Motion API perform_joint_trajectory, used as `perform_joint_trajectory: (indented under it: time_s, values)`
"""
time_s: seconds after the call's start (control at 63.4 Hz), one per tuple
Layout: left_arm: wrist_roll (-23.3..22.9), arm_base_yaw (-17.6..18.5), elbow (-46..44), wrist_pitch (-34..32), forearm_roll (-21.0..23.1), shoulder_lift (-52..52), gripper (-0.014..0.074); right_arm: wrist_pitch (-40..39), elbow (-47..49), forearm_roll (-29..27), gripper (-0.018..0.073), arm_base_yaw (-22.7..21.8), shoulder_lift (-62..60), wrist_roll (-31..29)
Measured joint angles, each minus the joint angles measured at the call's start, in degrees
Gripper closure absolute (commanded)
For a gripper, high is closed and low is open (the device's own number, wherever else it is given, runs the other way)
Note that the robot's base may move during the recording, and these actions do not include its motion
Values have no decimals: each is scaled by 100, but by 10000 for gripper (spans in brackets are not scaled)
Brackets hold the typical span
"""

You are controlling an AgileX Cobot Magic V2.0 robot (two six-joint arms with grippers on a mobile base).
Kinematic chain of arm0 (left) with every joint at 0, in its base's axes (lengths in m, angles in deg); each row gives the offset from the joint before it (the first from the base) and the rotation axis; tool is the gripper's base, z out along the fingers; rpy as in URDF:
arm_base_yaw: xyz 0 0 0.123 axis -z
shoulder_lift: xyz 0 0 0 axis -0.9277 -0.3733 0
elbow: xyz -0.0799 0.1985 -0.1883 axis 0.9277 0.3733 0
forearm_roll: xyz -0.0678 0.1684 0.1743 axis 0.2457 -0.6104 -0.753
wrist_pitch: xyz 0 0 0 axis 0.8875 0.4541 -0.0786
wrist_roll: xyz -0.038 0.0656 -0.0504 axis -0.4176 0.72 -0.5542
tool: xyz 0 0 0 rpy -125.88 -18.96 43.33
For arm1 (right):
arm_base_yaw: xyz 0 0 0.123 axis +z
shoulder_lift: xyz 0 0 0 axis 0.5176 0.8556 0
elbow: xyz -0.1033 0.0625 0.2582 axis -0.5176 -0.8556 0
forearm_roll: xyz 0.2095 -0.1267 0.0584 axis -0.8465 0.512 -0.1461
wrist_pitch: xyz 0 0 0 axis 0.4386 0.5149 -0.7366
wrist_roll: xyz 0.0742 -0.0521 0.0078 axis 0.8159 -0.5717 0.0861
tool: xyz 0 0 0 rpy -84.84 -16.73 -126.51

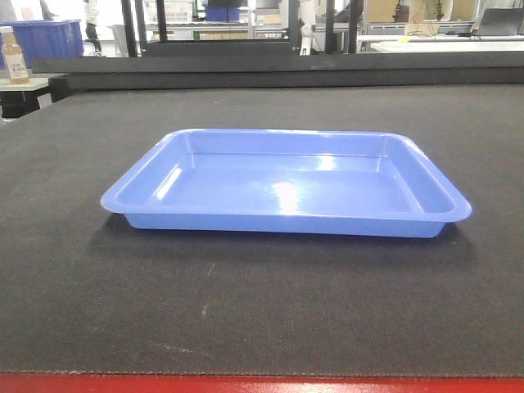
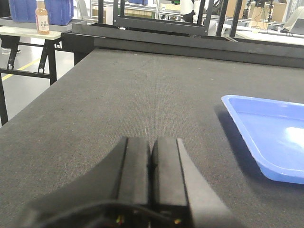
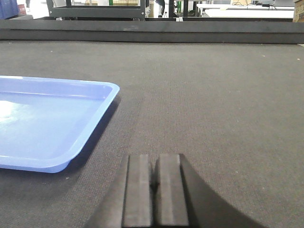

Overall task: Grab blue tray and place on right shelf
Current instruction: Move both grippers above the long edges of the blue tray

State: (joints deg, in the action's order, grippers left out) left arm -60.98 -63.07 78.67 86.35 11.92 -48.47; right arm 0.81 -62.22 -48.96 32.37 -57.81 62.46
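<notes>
Left gripper [image 2: 151, 176] sits low over the dark mat [image 2: 142, 104], its black fingers [image 2: 135, 171] pressed together with nothing between them. Right gripper [image 3: 153, 187] matches it, pads closed on air. Neither touches the blue tray [image 1: 286, 184]. From the left wrist it lies at about two o'clock [image 2: 273, 137], from the right wrist at about ten [image 3: 47, 123], so the arms flank it, one on each side. That reads as a staging pose, since both jaws must spread before they can take the flared rim.

The tray lies flat and empty in the middle of the mat, long side to the front camera and gloss catching the lights. The woven mat looks grippy, so a sliding pickup seems unlikely. A red edge [image 1: 262, 385] borders it at six o'clock.

Beyond, at eleven o'clock, a bottle [image 2: 42, 16] stands on a side table [image 2: 28, 32] before dark blue bins [image 2: 57, 9]. Metal frames crowd twelve o'clock, but whether the right shelf is among them can't be told.
</notes>
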Motion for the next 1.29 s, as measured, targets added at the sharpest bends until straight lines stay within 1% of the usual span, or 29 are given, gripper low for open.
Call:
perform_joint_trajectory:
  time_s: [0.82,0.868,0.931,1.01,1.057,1.104,1.183,1.215,1.262,1.294]
  values:
    - [0,0,0,0,0,0,645,-16,0,0,504,0,0,0]
    - [0,0,0,-42,12,0,645,-110,0,0,504,0,0,0]
    - [0,0,0,-264,12,0,645,-343,13,0,504,0,0,0]
    - [0,0,-21,-469,12,0,644,-431,236,0,504,0,0,0]
    - [0,0,-221,-352,12,0,644,-415,549,0,504,0,0,0]
    - [0,0,-551,-50,12,0,643,-286,897,0,502,0,0,0]
    - [0,0,-1277,489,-56,-208,636,171,1539,0,482,0,29,0]
    - [0,0,-1593,751,-72,-344,617,312,1791,0,450,0,95,0]
    - [0,0,-2060,1182,-95,-573,567,575,2136,0,368,0,270,0]
    - [0,0,-2355,1428,-94,-801,521,722,2333,0,288,0,431,0]
